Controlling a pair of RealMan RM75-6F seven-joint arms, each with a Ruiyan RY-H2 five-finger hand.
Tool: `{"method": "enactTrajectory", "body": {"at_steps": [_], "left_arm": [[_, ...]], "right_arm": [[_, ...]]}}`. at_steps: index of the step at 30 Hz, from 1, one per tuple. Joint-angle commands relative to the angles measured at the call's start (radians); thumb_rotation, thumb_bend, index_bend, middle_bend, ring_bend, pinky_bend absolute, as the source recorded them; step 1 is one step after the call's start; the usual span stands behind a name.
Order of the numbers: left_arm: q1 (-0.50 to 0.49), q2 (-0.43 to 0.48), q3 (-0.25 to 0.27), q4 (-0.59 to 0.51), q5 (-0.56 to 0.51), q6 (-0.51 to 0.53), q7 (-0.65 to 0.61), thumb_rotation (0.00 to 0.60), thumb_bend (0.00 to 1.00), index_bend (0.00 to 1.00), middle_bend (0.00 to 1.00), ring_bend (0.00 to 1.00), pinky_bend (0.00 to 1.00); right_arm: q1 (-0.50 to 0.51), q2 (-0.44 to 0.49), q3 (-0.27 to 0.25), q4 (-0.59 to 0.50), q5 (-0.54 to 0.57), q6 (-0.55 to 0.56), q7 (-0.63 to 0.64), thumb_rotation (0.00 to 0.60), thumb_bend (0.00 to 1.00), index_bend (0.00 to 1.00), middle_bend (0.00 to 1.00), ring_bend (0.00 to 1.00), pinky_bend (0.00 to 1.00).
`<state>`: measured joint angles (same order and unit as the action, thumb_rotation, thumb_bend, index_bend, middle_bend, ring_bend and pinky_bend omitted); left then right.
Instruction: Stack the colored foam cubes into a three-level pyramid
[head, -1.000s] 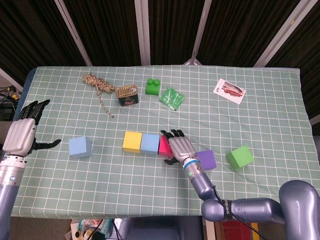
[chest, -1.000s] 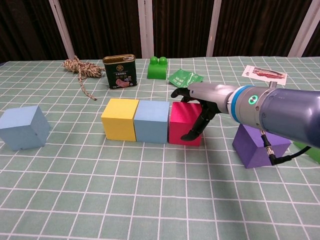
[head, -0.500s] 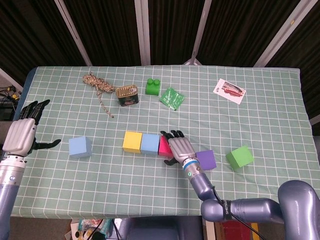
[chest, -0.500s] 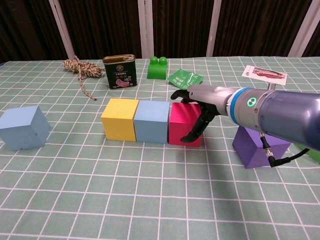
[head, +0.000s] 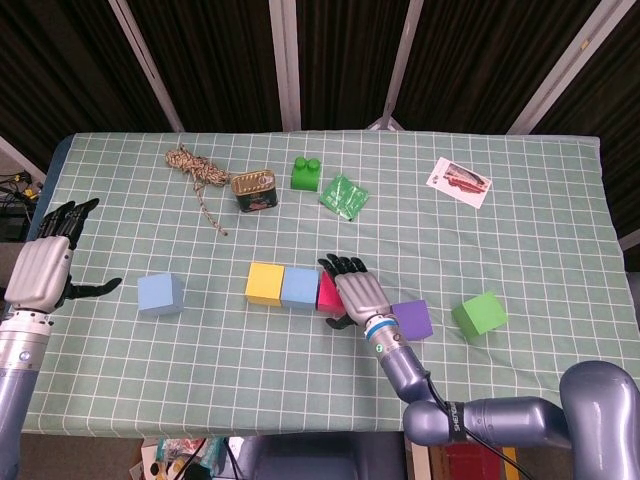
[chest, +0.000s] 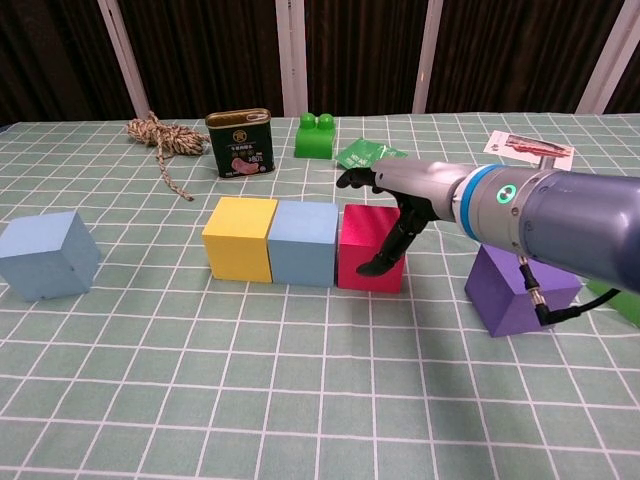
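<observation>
A yellow cube (chest: 240, 238), a light blue cube (chest: 303, 243) and a pink cube (chest: 362, 245) stand side by side in a row on the table. My right hand (chest: 400, 195) hovers over the pink cube (head: 327, 290) with its fingers spread just above the far top edge. Its thumb lies against the cube's front right face. A purple cube (head: 411, 320) lies right of that hand, and a green cube (head: 479, 313) further right. Another light blue cube (head: 160, 294) sits alone at the left. My left hand (head: 45, 270) hangs open at the far left, holding nothing.
At the back of the checked cloth are a coil of rope (head: 195, 170), a tin can (head: 254, 190), a green toy brick (head: 306, 173), a green packet (head: 344, 194) and a printed card (head: 459, 180).
My right hand's fingers have risen slightly off the pink cube's top and shifted away from me. The cubes and my left hand have not moved.
</observation>
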<state>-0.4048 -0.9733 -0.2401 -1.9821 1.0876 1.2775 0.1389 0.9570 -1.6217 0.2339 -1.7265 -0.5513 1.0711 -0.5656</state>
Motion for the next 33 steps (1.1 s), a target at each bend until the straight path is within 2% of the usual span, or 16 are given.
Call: {"method": "enactTrajectory", "body": {"at_steps": [1,7,18,26,33], "left_arm": [[0.0,0.0,0.0,0.0,0.001,0.001,0.0,0.6,0.13,0.0,0.08,0.0,0.05],[0.002,-0.001,0.001,0.002,0.002,0.003,0.0,0.6,0.13,0.0,0.08,0.0,0.05],[-0.003,-0.017,0.006,0.016,0.002,0.002,0.019,0.6,0.13,0.0,0.08,0.0,0.05],[-0.019,-0.035,0.01,0.025,-0.022,-0.024,0.041,0.6,0.15,0.0,0.08,0.0,0.05],[-0.067,-0.051,0.002,0.049,-0.069,-0.086,0.085,0.6,0.21,0.0,0.08,0.0,0.05]], "right_arm": [[-0.002,0.011,0.004,-0.018,-0.005,0.007,-0.002,0.6,0.25,0.0,0.0,0.0,0.0],[-0.018,0.061,0.002,-0.079,-0.035,0.033,-0.004,0.6,0.25,0.0,0.0,0.0,0.0],[-0.171,0.284,-0.069,-0.228,-0.237,0.14,0.091,0.6,0.25,0.0,0.0,0.0,0.0],[-0.311,0.436,-0.139,-0.258,-0.349,0.19,0.215,0.6,0.25,0.0,0.0,0.0,0.0],[-0.394,0.509,-0.16,-0.252,-0.42,0.199,0.325,0.6,0.25,0.0,0.0,0.0,0.0]]}}
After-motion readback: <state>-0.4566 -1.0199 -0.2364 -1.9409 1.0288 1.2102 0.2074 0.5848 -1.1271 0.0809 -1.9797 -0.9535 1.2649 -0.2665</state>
